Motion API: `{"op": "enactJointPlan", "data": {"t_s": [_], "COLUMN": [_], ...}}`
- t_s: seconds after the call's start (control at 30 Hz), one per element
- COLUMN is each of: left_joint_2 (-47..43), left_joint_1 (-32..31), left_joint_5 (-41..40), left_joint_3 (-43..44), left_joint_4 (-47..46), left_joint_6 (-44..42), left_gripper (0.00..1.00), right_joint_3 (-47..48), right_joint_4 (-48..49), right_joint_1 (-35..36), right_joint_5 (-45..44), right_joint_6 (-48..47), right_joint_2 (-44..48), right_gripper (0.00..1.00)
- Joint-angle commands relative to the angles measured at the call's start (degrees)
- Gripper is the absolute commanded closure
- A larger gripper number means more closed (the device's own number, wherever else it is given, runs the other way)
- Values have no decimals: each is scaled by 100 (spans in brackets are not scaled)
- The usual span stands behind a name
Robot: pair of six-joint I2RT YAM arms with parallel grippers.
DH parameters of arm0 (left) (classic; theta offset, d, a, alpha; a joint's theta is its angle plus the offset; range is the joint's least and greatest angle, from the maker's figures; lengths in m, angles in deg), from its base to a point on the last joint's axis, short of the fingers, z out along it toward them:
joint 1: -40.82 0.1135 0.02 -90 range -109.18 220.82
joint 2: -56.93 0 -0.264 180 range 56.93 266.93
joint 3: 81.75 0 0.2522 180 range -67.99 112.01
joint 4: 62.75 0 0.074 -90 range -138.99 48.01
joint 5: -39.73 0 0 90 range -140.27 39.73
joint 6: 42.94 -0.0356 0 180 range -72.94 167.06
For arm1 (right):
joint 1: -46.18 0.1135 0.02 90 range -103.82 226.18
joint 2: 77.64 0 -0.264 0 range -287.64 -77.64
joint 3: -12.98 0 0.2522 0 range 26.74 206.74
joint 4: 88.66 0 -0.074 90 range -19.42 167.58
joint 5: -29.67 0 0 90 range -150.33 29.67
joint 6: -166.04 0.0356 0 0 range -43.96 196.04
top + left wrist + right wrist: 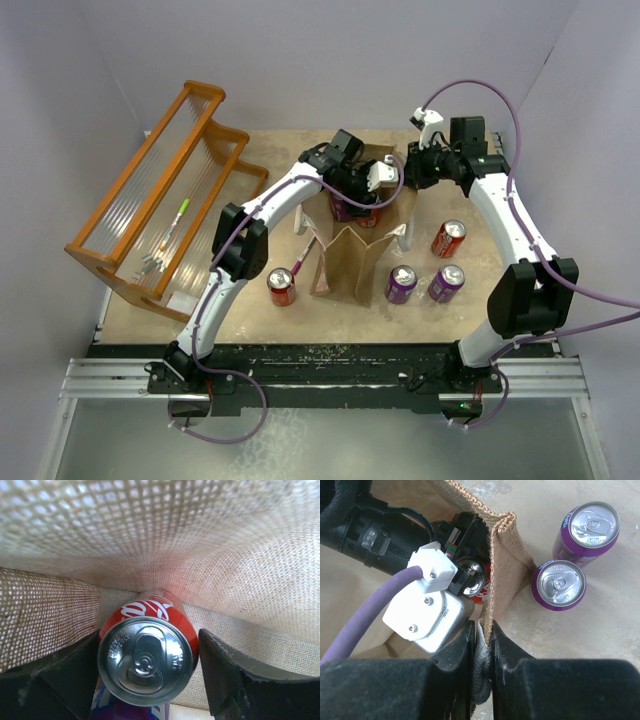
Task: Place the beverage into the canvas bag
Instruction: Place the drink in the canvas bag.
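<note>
The canvas bag (352,262) stands open at mid-table. My left gripper (357,198) reaches down into it and is open around a red cola can (146,652), which is tilted with its silver top facing the camera. The bag's woven wall (210,545) is close around it, and a purple can (129,711) lies just beneath. My right gripper (482,640) is shut on the bag's rim (506,555) and white handle (481,665), holding the mouth open at the far right corner (404,170). The red can's top also shows in the right wrist view (474,576).
A red can (282,287) stands left of the bag and another red can (448,238) stands to its right. Two purple cans (401,284) (446,283) stand at the front right, also in the right wrist view (590,527) (558,584). An orange slatted rack (165,205) fills the left.
</note>
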Motion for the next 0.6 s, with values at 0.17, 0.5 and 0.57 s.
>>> {"op": "enactJointPlan", "data": {"t_s": [0.17,0.5,0.57], "left_joint_2": [-651,-1416,-1535], "left_joint_1": [-31,-35,-36], "left_joint_5": [-55,489,573], "left_joint_3": [125,-531,-581], "left_joint_4": [-520,-984,-938], "left_joint_6": [307,361,288], "left_gripper": [5,1,1], "right_joint_3": [244,303,337], "right_joint_4": [77,4,-2], "right_joint_1": [112,112,112], "right_joint_5": [731,1103,1050], "right_joint_6": [27,-11,-2], "right_joint_2": [160,300,321], "right_gripper": [85,73,72]}}
